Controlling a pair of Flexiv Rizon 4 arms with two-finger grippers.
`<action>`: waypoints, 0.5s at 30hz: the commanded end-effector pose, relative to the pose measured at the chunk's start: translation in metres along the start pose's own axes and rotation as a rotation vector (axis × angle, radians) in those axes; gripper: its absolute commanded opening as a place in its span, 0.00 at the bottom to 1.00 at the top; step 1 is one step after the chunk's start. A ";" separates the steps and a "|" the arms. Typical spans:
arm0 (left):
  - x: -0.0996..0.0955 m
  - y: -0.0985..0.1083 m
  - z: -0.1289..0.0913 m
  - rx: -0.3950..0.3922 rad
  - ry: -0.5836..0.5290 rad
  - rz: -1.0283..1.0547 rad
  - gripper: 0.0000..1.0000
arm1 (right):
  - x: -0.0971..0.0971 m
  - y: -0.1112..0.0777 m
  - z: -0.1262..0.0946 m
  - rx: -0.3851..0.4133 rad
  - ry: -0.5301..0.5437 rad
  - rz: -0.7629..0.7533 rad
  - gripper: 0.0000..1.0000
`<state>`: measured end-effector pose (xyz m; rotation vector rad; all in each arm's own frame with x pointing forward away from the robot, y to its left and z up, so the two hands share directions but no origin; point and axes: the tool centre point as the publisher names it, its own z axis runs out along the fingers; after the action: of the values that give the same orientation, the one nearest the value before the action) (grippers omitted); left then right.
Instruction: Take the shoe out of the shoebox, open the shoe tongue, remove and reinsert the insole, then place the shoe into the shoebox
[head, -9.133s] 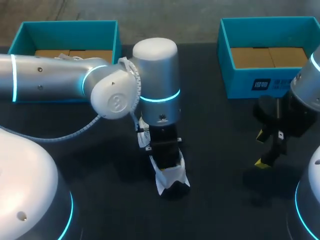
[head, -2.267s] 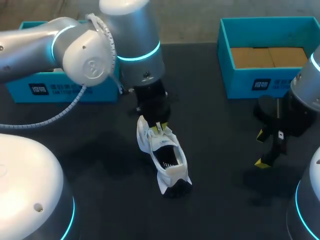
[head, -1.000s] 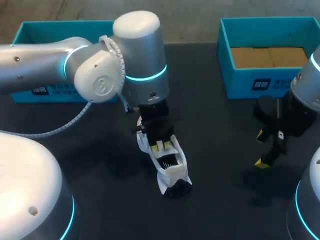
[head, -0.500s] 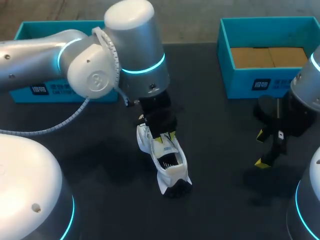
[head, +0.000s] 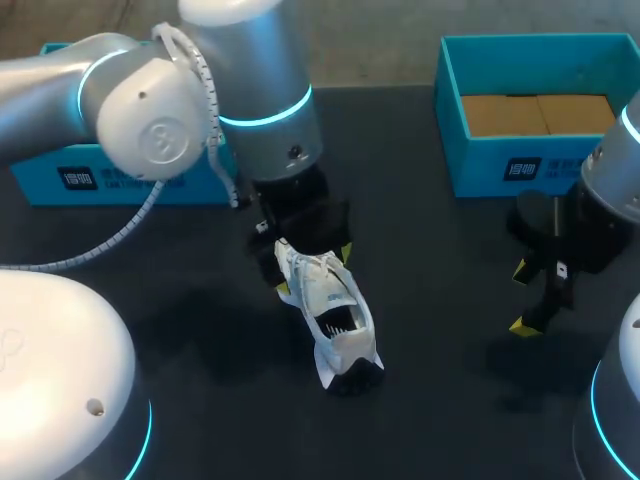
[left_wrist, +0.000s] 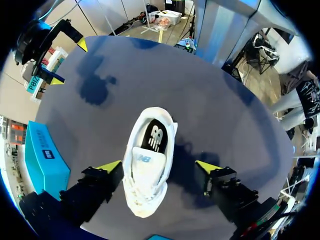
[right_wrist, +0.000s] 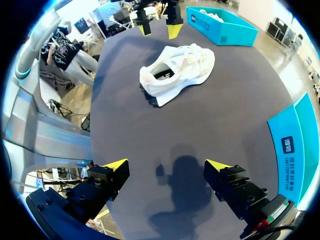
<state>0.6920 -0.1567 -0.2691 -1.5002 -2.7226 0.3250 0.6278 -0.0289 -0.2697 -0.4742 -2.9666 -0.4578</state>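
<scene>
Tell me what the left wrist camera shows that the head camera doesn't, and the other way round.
Only the left wrist view: it looks straight down into the shoe, so the dark insole shows plainly, with the two tips of the left claw wide apart either side.
Only the head view: the brown floor inside the blue box, and the left arm above the table.
Both: the white shoe lying on the dark table, outside the box, and the right claw open, well away from it.
</scene>
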 end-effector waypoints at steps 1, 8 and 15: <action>0.003 0.000 0.000 -0.002 -0.005 0.001 1.00 | 0.001 -0.001 0.001 0.000 -0.004 0.001 1.00; 0.003 0.000 0.000 -0.002 -0.005 0.001 1.00 | 0.001 -0.001 0.001 0.000 -0.004 0.001 1.00; 0.016 -0.015 -0.008 0.043 -0.051 -0.145 1.00 | 0.001 -0.001 0.001 0.000 -0.004 0.001 1.00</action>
<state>0.6823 -0.1609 -0.2639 -1.3929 -2.7513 0.3871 0.6278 -0.0289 -0.2697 -0.4743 -2.9666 -0.4578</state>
